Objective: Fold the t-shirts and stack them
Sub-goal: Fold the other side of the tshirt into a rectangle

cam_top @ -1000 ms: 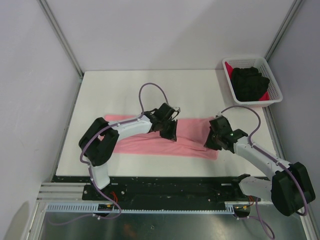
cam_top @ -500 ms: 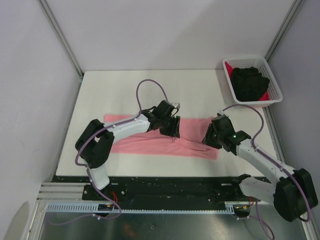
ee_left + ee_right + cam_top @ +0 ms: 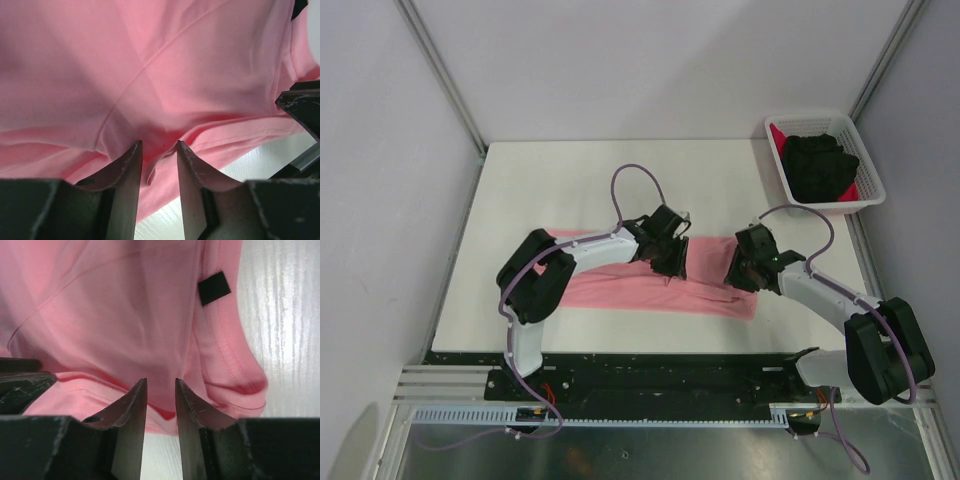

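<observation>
Your left end effector [image 3: 159, 144] and right end effector [image 3: 160, 381] are both released, fingers slightly parted over the salmon-pink t-shirt [image 3: 620, 285], which lies spread across the near middle of the table [image 3: 550, 180]

Flat t-shirt [image 3: 650, 295] on table [image 3: 570, 180], basket [image 3: 808, 117] far-right behind

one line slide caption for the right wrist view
Right gripper, slightly open, at the folded edge of a salmon-pink cloth t-shirt with a dark neck label on the white table.
</observation>
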